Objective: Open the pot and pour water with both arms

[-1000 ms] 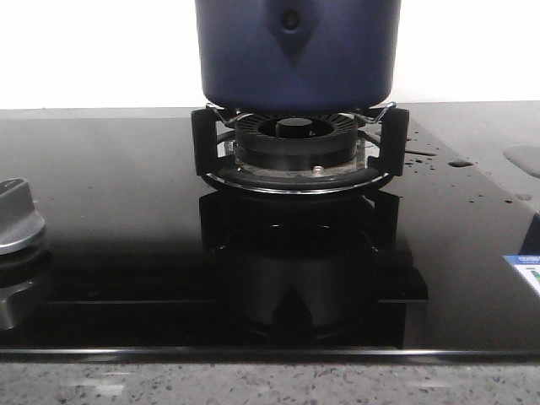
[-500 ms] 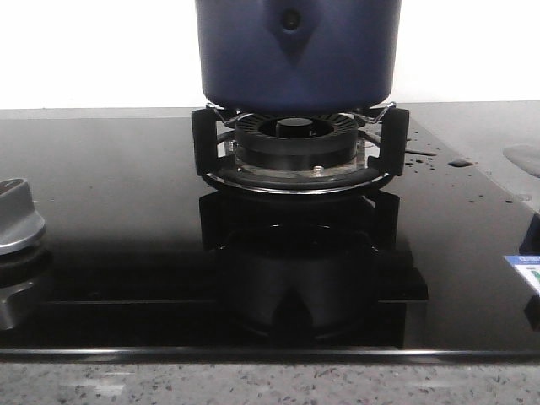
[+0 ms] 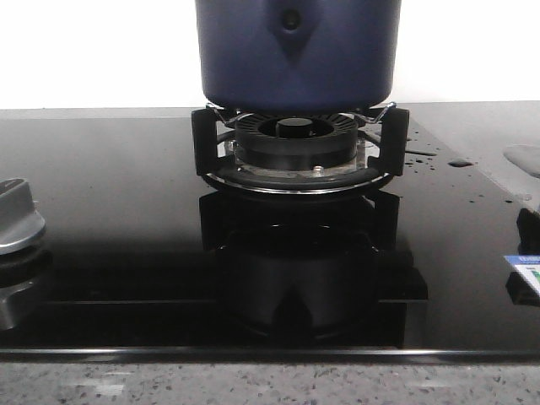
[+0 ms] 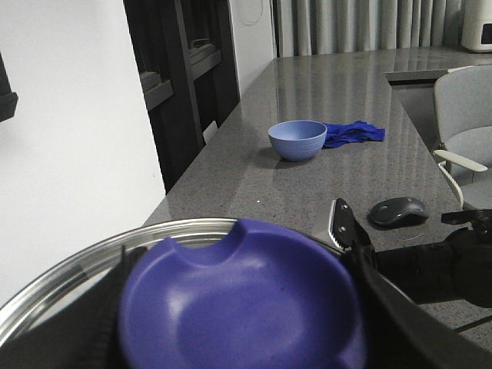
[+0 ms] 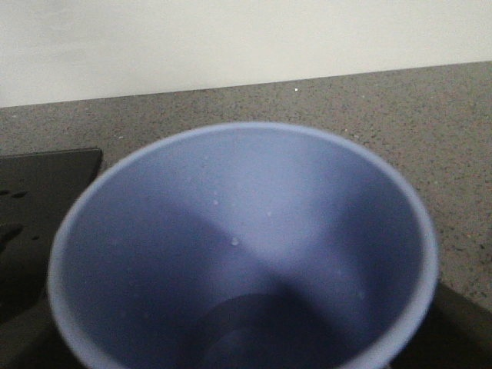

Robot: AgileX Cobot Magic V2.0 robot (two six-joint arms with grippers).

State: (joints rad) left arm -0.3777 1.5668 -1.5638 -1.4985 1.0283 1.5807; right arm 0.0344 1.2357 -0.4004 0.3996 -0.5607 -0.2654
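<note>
The dark navy pot (image 3: 295, 59) stands on the black burner ring (image 3: 295, 139) at the back centre of the glass hob; its top is out of frame. In the left wrist view my left gripper (image 4: 231, 257) is shut on the blue knob (image 4: 246, 307) of a steel-rimmed glass lid (image 4: 77, 265), with one toothed fingertip (image 4: 343, 227) beside the knob. In the right wrist view a light blue cup (image 5: 238, 207) fills the frame, mouth towards the camera. My right gripper (image 5: 246, 350) holds it, its fingers almost wholly hidden behind it. Neither gripper itself shows in the front view.
A silver stove knob (image 3: 17, 221) sits at the hob's left edge, with water drops (image 3: 422, 153) and a sticker (image 3: 527, 268) on the right. The left wrist view shows a grey counter with a blue bowl (image 4: 297, 138), blue cloth (image 4: 352, 132) and mouse (image 4: 397, 209).
The pot and burner have not moved. A dark shape at the right edge of the hob glass has grown and shifted upward.
</note>
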